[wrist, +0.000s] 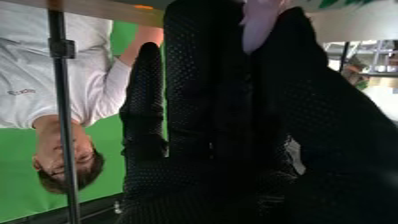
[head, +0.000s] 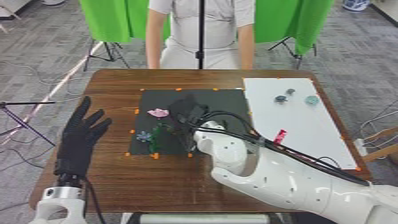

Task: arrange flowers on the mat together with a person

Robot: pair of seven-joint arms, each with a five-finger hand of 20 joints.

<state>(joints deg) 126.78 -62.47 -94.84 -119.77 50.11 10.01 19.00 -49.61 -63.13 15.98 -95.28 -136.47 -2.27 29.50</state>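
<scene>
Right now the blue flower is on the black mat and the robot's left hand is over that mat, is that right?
Not quite: the head view shows the right hand over the black mat, with the left hand off to the mat's left. The blue flower is on the mat, as you said.

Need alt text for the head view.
The robot's right hand is over a black mat on a brown table, beside a pink flower, with a blue flower nearer the robot. The open left hand is at the left. At right, a white sheet bears small bluish pieces and a red object.
</scene>
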